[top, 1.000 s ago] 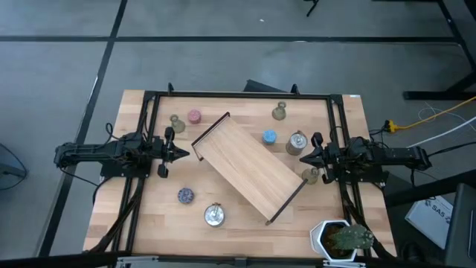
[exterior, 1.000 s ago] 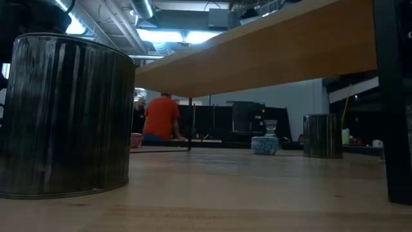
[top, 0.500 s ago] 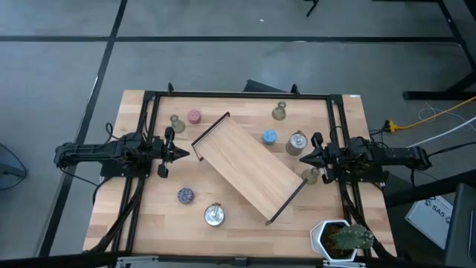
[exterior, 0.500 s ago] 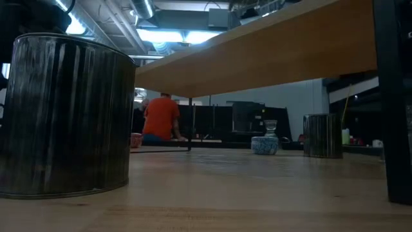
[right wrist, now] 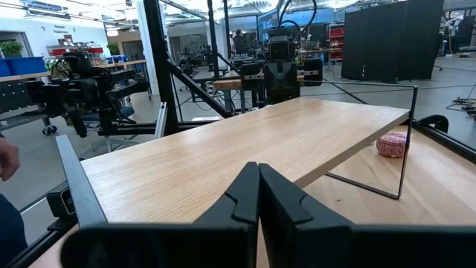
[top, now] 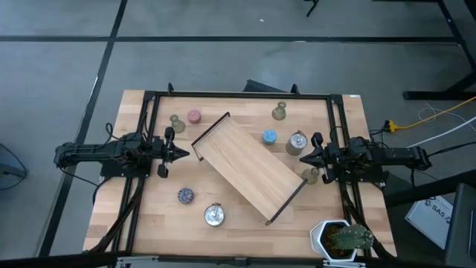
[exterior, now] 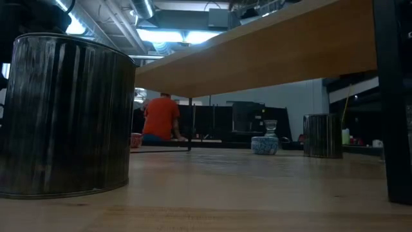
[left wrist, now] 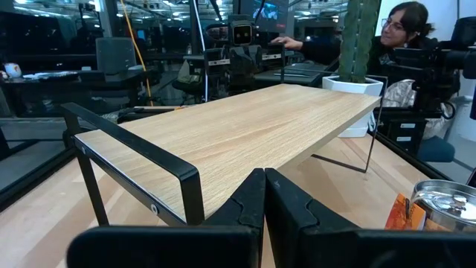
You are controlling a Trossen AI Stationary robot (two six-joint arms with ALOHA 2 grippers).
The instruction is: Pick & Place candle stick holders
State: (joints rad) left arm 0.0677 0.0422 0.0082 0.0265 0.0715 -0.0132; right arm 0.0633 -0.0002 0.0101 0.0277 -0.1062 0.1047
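Note:
Several candle stick holders stand on their bases around the wooden tray [top: 249, 167]: an olive one [top: 176, 123] and a pink one [top: 194, 116] at the far left, an olive one [top: 280, 112] and a blue one [top: 269, 137] at the far right, an olive one [top: 311, 175] under the right arm, and a purple one [top: 185, 195] near the front. A silver metal canister stands at the far right and another near the front. My left gripper [top: 184, 154] is shut, pointing level at the tray from the left. My right gripper [top: 303, 158] is shut, level, at the tray's right.
The tray stands on thin black legs, slanting across the table's middle. A potted green plant [top: 342, 238] sits at the near right corner. Black frame rails [top: 238, 95] run along the far, left and right sides. A person [exterior: 161, 118] is in the room behind.

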